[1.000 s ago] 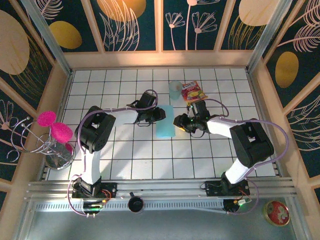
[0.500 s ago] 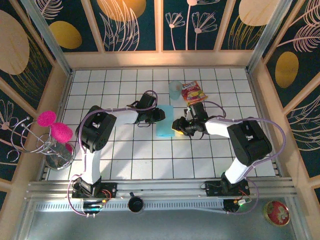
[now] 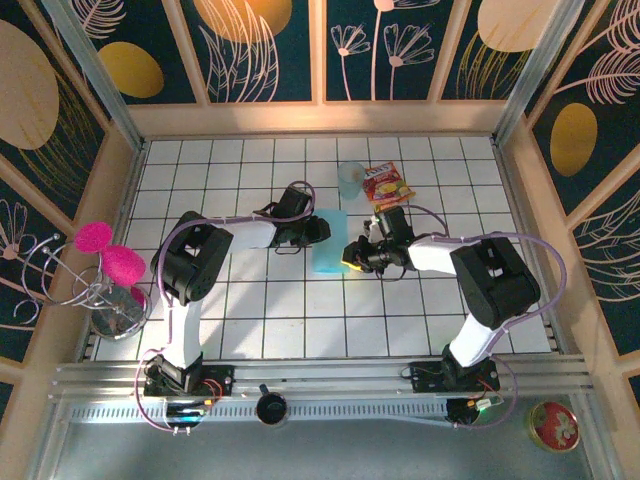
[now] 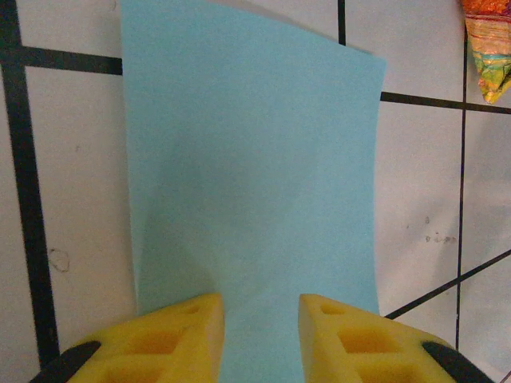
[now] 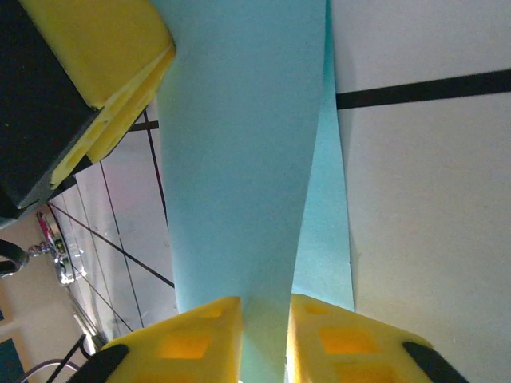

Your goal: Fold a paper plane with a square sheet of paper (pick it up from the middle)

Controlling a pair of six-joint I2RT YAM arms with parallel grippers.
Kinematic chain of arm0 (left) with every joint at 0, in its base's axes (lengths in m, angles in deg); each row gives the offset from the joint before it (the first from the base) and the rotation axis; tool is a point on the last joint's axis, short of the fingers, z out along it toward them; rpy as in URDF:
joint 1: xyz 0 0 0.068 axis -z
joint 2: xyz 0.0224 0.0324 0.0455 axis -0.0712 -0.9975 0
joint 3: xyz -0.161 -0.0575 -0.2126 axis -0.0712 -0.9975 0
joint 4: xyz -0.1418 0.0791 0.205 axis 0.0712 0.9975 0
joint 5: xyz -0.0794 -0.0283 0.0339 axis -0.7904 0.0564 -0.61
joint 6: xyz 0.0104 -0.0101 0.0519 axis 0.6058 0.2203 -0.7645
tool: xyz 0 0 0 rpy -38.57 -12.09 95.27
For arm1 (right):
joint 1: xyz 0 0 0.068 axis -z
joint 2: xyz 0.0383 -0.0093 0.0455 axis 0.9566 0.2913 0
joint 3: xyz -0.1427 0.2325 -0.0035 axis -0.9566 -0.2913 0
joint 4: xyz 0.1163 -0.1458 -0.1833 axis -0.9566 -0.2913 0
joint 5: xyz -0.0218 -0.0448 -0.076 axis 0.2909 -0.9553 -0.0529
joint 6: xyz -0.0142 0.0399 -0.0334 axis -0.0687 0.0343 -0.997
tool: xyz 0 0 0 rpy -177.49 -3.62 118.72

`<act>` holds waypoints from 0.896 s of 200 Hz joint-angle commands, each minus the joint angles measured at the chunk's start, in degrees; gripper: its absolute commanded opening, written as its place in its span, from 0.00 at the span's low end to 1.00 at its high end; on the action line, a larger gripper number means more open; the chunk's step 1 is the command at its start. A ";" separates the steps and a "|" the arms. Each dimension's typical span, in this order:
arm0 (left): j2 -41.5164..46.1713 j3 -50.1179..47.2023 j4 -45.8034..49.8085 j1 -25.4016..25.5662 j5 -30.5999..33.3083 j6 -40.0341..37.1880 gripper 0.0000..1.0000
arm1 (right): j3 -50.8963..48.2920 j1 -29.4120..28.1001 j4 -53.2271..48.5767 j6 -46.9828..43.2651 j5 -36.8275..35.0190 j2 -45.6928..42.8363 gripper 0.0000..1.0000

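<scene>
The sheet of paper (image 3: 329,243) is a light teal strip, folded in half, lying on the white tiled floor between my two grippers. My left gripper (image 3: 322,230) is open at its left edge; in the left wrist view the yellow fingers (image 4: 160,339) rest over the paper (image 4: 255,159), the gripper (image 4: 261,335) holding nothing. My right gripper (image 3: 350,252) is at the right edge, open with a narrow gap. In the right wrist view (image 5: 265,335) the upper layer of paper (image 5: 239,144) is lifted off the lower one and runs into that gap. The left gripper's yellow finger (image 5: 104,48) is opposite.
A pale translucent blue cup (image 3: 351,178) and a red-and-yellow snack packet (image 3: 385,185) stand just behind the paper; the packet (image 4: 489,40) is also in the left wrist view. A wire stand with pink pieces (image 3: 105,270) is at the left wall. Wooden walls surround the floor.
My right gripper has moved left, up to the paper's right edge. The left gripper and the paper have stayed in place.
</scene>
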 commanded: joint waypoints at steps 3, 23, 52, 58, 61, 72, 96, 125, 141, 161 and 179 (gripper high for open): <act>-0.23 -1.52 0.77 -0.12 -0.09 1.06 0.31 | -1.09 -0.35 1.57 1.13 1.06 0.26 0.16; 0.17 -1.12 -0.69 -0.05 -1.07 1.33 0.31 | -1.23 -0.31 1.25 1.02 1.35 -0.06 0.13; 1.82 -1.39 -3.67 -0.07 -2.57 1.89 0.32 | -1.89 -0.18 0.48 1.17 0.83 -1.12 0.05; 2.22 -1.41 -4.24 -0.11 -2.69 1.90 0.32 | -2.07 -0.13 0.13 1.17 0.60 -1.32 0.04; 2.42 -1.41 -4.37 -0.10 -2.69 1.90 0.32 | -2.07 -0.06 -0.03 1.15 0.47 -1.49 0.04; 2.76 -1.11 -4.38 -0.14 -2.48 1.36 0.33 | -2.40 -0.03 -0.41 0.92 0.24 -1.96 0.03; 1.86 -0.43 -3.54 -0.58 -1.94 0.70 0.34 | -2.90 0.13 -1.39 0.71 0.53 -2.20 0.02; 0.38 -0.10 -3.26 -0.76 -2.30 0.58 0.32 | -3.99 0.08 -2.06 0.73 0.98 -2.99 0.02; -0.39 -0.10 -3.85 -0.76 -3.45 0.60 0.31 | -4.08 0.05 -2.37 0.64 1.30 -3.26 0.02; -1.45 0.60 -2.85 -0.77 -3.91 0.41 0.29 | -3.92 0.09 -2.35 0.72 1.60 -3.21 0.01; -1.78 0.48 -2.57 -0.77 -3.85 0.31 0.27 | -3.33 0.13 -2.57 0.64 1.59 -3.02 0.01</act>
